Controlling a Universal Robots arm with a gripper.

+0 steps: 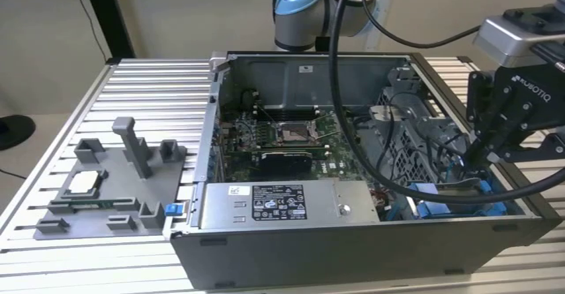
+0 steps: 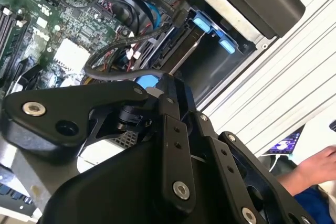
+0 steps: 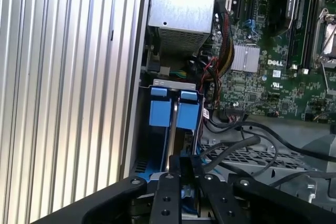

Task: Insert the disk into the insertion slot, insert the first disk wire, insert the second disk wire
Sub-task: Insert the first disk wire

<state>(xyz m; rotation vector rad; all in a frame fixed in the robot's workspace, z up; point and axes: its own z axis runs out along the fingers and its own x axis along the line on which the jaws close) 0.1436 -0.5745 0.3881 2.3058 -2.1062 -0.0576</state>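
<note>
— So, how does the arm stand?

— It leans in from the exterior view's right, with the gripper (image 1: 473, 156) pointing down into the open computer case (image 1: 353, 261) at the near corner on that side. A thick black cable (image 1: 337, 75) hangs from the arm across the case.

— And the fingers?

— In both wrist views the fingers (image 3: 168, 198) are pressed close together, tips almost meeting. Whether anything thin is pinched between them, I can't tell.

— Where is the disk?

— Just past the fingertips. The disk (image 3: 159, 109), known by its blue carrier, sits down inside the insertion slot (image 3: 173, 83) with its silver face mostly hidden. Loose black wires (image 3: 247, 125) curl beside the slot.

— What lies farther off?

— In the first wrist view, the power-supply box (image 3: 181, 9) stands beyond the slot, next to the green motherboard (image 3: 262, 77). The second wrist view adds a person's hand (image 2: 315, 163) past the table's edge. The exterior view takes in the ribbed table (image 1: 150, 82) and, well apart on the exterior view's left, a grey fixture tray (image 1: 106, 188).
</note>
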